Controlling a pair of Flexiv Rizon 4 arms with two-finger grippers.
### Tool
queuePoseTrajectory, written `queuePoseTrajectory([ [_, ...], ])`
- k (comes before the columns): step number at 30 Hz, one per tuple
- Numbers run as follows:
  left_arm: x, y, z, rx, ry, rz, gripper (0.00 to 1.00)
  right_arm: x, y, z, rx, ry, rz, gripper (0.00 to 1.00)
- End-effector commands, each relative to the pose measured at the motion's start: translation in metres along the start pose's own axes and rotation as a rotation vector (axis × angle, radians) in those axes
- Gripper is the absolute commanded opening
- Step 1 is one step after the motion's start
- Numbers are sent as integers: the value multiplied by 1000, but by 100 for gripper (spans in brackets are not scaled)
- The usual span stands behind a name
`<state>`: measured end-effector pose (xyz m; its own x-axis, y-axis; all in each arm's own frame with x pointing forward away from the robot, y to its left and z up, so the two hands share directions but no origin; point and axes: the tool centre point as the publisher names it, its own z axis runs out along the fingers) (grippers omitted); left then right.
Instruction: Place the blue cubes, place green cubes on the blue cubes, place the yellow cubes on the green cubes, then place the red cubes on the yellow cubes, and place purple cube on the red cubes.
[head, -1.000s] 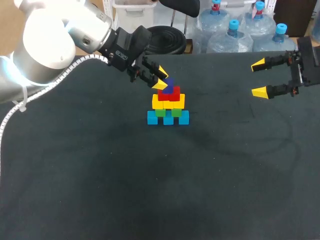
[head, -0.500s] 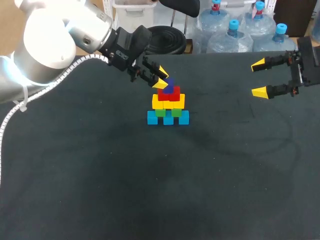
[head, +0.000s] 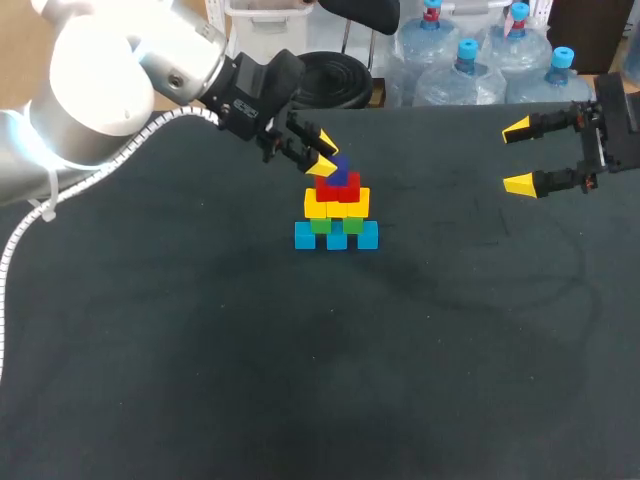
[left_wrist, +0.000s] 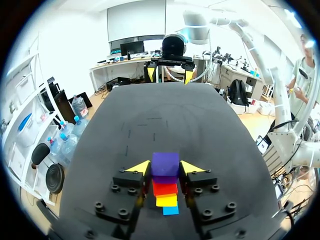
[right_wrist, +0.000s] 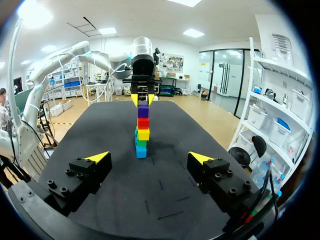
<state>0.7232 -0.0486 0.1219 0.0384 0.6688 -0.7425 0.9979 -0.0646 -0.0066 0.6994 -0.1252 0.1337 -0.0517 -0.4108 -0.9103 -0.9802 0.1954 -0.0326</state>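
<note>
Purple cube (left_wrist: 165, 163) atop the red cubes (head: 338, 187), capping the stack. Left hand (head: 322, 152) right over it, fingers narrowly parted, one yellow tip at each side of the cube's top, seemingly just clear of its faces. Under the red, in order: yellow cubes (head: 336, 203), green cubes (head: 336, 224), blue cubes (head: 337, 236) resting on the dark counter (head: 200, 350) near its middle. Right hand (head: 518, 156) well apart at the counter's right side, spread wide, pointing toward the stack.
</note>
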Motion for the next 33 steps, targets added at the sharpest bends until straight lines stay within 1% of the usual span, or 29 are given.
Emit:
queuePoseTrajectory([
  [1,0,2,-2,4,4,-1,39,0,0,1,1,-1,-1,100],
  [3,-2,1,-5,2,3,1,42,0,0,1,1,-1,-1,100],
  [4,-3,1,-7,0,2,4,47,0,0,1,1,-1,-1,100],
  [5,-3,1,-9,-3,2,8,60,0,0,1,1,-1,-1,100],
  [6,-4,1,-11,-6,3,9,84,0,0,1,1,-1,-1,100],
  [7,-5,1,-13,-11,4,11,96,0,0,1,1,-1,-1,100],
  [8,-5,1,-15,-14,5,12,100,0,0,1,1,-1,-1,100],
  [13,-9,1,-33,-57,3,2,100,0,0,1,1,-1,-1,100],
  [18,-7,-1,-55,-141,-3,-27,100,0,0,1,1,-1,-1,100],
  [20,-5,-2,-64,-178,-12,-48,100,0,0,1,1,-1,-1,100],
  [24,4,-4,-82,-273,-41,-123,100,0,0,1,1,-1,-1,100],
  [27,10,-6,-92,-319,-61,-169,100,0,0,1,1,-1,-1,100],
  [30,15,-9,-99,-342,-58,-190,100,0,0,1,1,-1,-1,100],
  [33,17,-15,-106,-352,-49,-185,100,0,0,1,1,-1,-1,100],
])
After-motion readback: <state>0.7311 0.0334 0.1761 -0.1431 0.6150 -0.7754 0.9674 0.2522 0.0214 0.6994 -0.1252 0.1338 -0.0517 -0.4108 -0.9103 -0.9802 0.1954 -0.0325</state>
